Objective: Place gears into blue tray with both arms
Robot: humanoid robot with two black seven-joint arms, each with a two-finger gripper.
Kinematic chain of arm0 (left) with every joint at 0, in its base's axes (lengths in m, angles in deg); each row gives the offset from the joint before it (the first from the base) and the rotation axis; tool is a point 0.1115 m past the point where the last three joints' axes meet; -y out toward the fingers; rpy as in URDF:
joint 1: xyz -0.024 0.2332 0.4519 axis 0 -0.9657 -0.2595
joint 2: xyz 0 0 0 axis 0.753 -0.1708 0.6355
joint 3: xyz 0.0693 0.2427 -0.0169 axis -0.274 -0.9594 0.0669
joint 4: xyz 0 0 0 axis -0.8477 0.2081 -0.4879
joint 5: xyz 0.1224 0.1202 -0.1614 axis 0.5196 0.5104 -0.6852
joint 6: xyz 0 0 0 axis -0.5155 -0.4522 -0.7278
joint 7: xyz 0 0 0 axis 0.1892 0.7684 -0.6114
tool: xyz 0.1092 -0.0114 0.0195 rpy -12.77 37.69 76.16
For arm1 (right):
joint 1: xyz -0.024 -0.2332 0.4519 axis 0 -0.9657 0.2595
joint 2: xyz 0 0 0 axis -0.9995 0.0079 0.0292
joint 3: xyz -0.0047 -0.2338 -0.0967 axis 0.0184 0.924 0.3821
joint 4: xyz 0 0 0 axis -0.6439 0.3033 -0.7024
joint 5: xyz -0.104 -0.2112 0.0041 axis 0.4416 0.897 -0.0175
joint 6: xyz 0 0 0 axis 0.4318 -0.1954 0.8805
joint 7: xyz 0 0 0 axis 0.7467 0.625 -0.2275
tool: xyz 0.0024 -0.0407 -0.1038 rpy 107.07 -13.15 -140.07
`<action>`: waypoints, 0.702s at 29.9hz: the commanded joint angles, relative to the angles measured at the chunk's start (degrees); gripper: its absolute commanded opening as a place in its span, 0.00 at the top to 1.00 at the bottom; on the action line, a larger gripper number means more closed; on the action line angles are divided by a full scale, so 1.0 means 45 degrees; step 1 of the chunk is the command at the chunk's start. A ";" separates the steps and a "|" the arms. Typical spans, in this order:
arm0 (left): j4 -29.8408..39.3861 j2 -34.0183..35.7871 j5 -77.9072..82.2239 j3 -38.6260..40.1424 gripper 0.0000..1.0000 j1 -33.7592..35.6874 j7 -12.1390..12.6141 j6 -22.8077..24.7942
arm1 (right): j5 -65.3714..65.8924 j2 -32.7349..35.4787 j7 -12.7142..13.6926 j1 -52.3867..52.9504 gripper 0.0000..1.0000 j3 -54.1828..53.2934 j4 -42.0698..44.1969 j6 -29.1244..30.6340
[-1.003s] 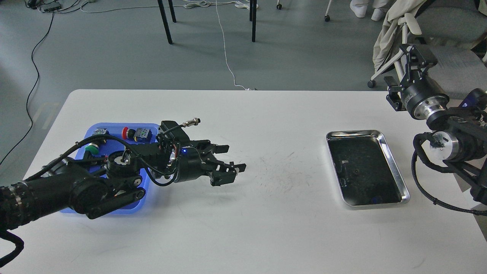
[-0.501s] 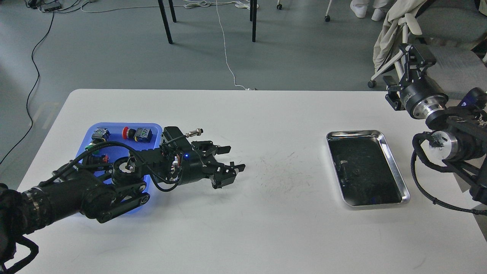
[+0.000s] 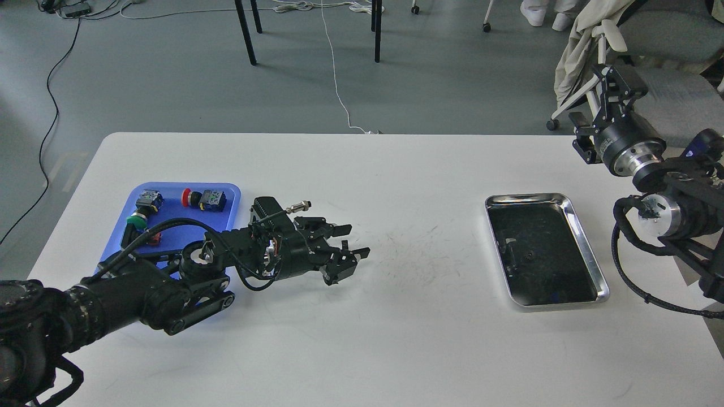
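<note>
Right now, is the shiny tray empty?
Yes, empty: the steel tray holds nothing on its dark inside.

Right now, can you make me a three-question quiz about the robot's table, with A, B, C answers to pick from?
1. Where is the blue tray? A. The table's left side B. Its right side C. The floor
2. What colour cap faces the camera on the switch at the tray's far edge? A. White B. Red C. Purple
3. How are the left hand's fingers? A. Clamped on a switch B. Spread apart, empty C. Hidden

Answers: 1 A, it sits left, opposite the steel tray. 2 B, its round cap is red. 3 B, a gap shows between the fingers, nothing in it.
</note>
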 commanded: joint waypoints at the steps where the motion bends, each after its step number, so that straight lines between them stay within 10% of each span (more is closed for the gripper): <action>1: -0.0506 -0.0078 -0.0001 -0.0011 0.43 -0.0099 -0.0281 -0.0178 | -0.0018 -0.0011 0.0001 0.0021 0.02 -0.0018 -0.0017 -0.0001; 21: -0.1230 -0.0508 -0.0001 -0.0031 0.54 -0.0295 -0.0281 -0.0158 | 0.0001 -0.0011 -0.0019 0.0040 0.02 0.0021 -0.0017 0.0019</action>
